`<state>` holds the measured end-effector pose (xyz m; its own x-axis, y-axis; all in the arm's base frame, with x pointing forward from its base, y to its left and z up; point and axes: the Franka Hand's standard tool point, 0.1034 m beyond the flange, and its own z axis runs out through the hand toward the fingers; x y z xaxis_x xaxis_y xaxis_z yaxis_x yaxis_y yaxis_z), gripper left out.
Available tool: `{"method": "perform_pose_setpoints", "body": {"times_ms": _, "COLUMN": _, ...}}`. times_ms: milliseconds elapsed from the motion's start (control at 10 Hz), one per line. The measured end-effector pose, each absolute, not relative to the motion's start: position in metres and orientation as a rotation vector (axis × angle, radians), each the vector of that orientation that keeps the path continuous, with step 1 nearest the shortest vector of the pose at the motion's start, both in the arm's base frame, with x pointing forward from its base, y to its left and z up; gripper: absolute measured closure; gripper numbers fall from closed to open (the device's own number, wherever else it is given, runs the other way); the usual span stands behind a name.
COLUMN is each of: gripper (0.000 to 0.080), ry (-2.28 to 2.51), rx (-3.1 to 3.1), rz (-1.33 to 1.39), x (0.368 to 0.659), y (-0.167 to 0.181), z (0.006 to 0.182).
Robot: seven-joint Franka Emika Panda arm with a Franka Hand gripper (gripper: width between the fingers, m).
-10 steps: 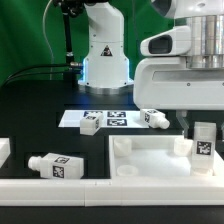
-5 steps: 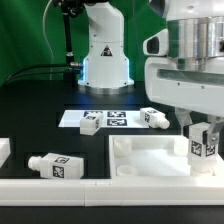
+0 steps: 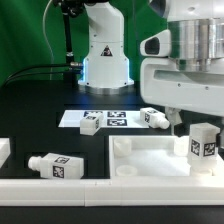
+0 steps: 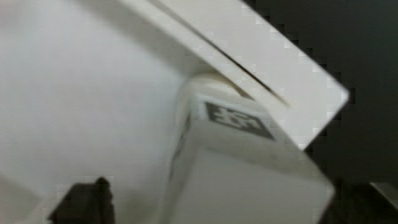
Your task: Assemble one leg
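Your leg [image 3: 203, 141] stands upright in the panel [image 3: 150, 158]'s corner socket, at 3 o'clock in the exterior view, so it can seat vertically. Gripper [image 3: 200, 126] hovers above it; wrist view shows fingers [image 4: 82, 200] apart either side, not clamping.

At the exterior view's right we see the leg [image 3: 203, 141] standing upright on the near right corner of the large white panel [image 3: 150, 157], a short chunky white peg with a black-and-white square tag on its front face. We cannot tell from this view whether it is seated in the corner socket. In the wrist view we see the same leg [image 4: 240, 150] close up, its tag turned toward the camera, its end meeting the panel [image 4: 89, 90].
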<state>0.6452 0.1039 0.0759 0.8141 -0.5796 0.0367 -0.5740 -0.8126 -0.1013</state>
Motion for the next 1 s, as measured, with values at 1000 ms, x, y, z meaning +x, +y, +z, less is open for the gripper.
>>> {"method": "perform_pose_setpoints", "body": {"times_ms": 1000, "gripper": 0.0400, "ry": -0.170, "rx": -3.112, "rz": -0.166, "x": 0.642, "y": 0.110, "z": 0.091}}
